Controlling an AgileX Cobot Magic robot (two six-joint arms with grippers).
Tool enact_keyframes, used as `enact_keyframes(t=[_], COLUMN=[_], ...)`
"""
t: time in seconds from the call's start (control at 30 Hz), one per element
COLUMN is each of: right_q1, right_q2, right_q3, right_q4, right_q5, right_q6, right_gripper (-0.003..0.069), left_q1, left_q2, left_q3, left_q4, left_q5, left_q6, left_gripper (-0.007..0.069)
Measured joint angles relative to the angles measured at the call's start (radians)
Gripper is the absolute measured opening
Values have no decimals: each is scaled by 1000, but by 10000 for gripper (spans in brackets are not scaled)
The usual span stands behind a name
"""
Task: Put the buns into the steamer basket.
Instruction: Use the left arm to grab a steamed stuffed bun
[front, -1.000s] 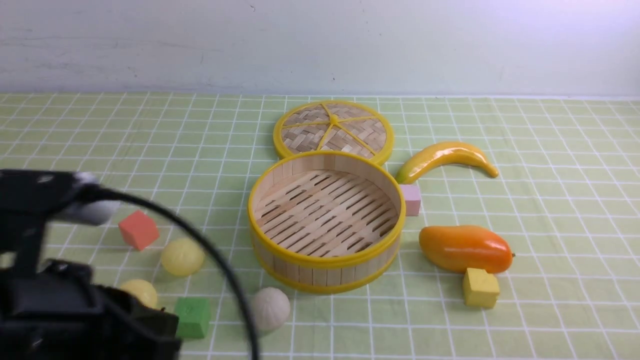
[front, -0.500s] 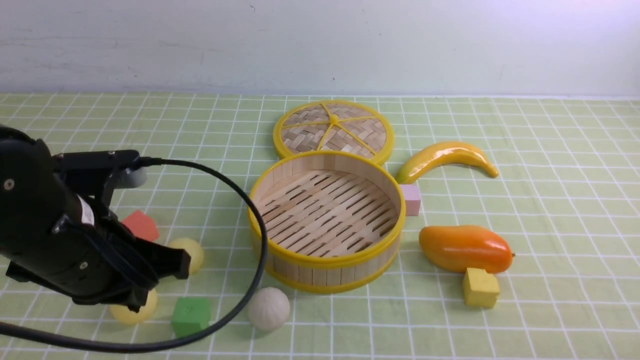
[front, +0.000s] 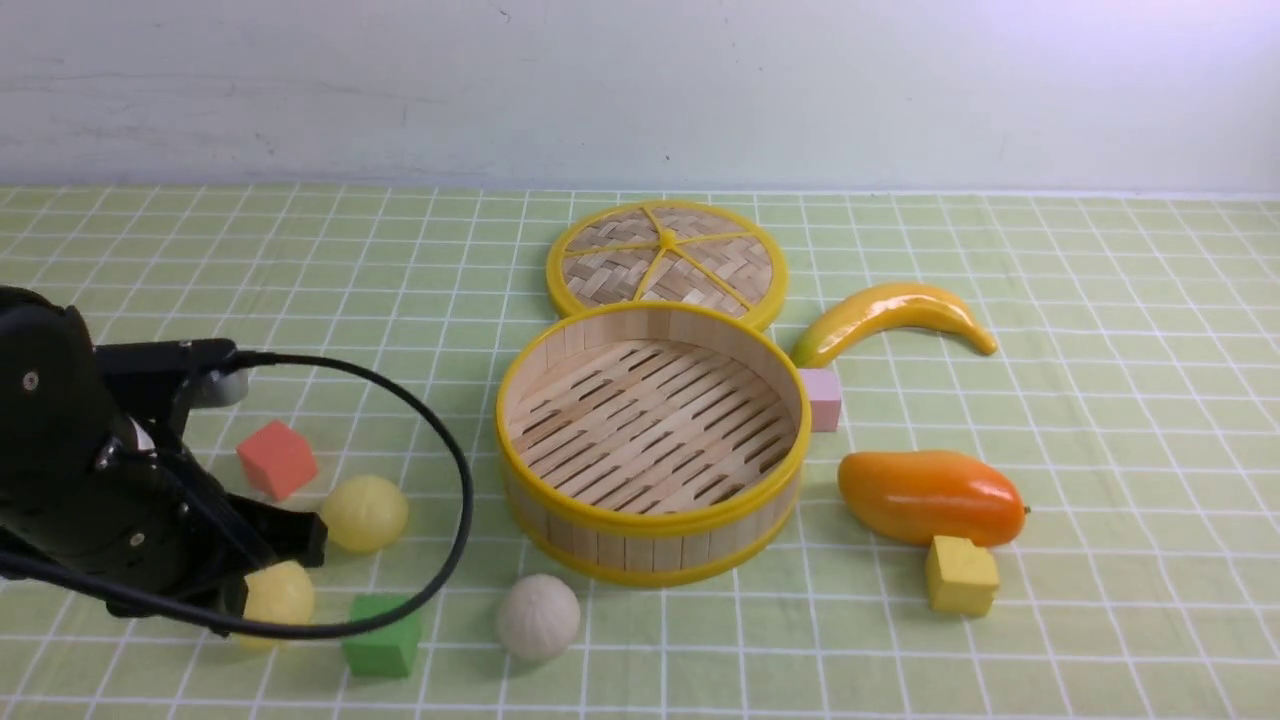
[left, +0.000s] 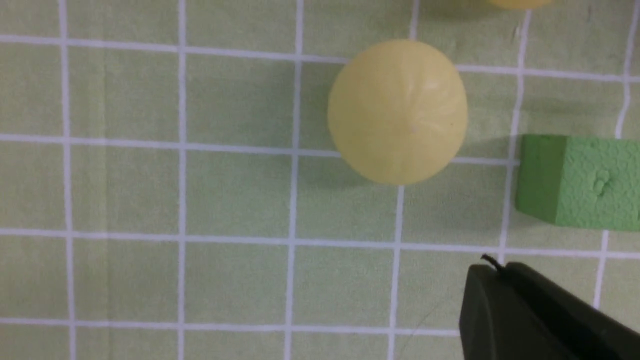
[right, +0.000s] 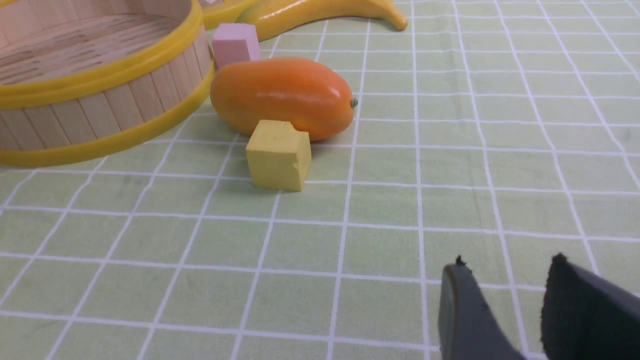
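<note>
Your black left gripper (left: 496, 267): closed; your dark right gripper (right: 507, 262): open. From round, slatted bamboo steamer basket (front: 655, 548): off-white pleated ball-like bun (front: 538, 618), seven o'clock.

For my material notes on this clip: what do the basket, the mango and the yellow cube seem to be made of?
Basket: bamboo or wood, matte, going by the pale grained slats; its yellow rims look painted or plastic.
Mango: probably hard plastic or coated foam, glossy, with bright highlights.
Yellow cube: likely foam, matte, with a chipped edge.
</note>
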Motion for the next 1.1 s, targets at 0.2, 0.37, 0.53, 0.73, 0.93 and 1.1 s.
enact_keyframes(t=[0.2, 0.37, 0.53, 0.73, 0.93, 1.1], right_q1=[0, 0, 0, 0, 0, 0], right_q2=[0, 0, 0, 0, 0, 0], right_q3=[0, 0, 0, 0, 0, 0], right_q4=[0, 0, 0, 0, 0, 0], right_q5=[0, 0, 0, 0, 0, 0], right_q6=[0, 0, 0, 0, 0, 0], right_gripper=[239, 239, 239, 239, 239, 239], left_q1=[1, 1, 1, 1, 1, 1], left_q2=[42, 109, 165, 179, 127, 109], left_q3=[0, 0, 0, 0, -4, -11], left_q4=[11, 46, 73, 77, 63, 80], left_q5=[-75, -96, -136, -129, -66, -123], left_q6=[2, 2, 2, 2, 2, 2], left_gripper=[163, 257, 260, 242, 241, 241])
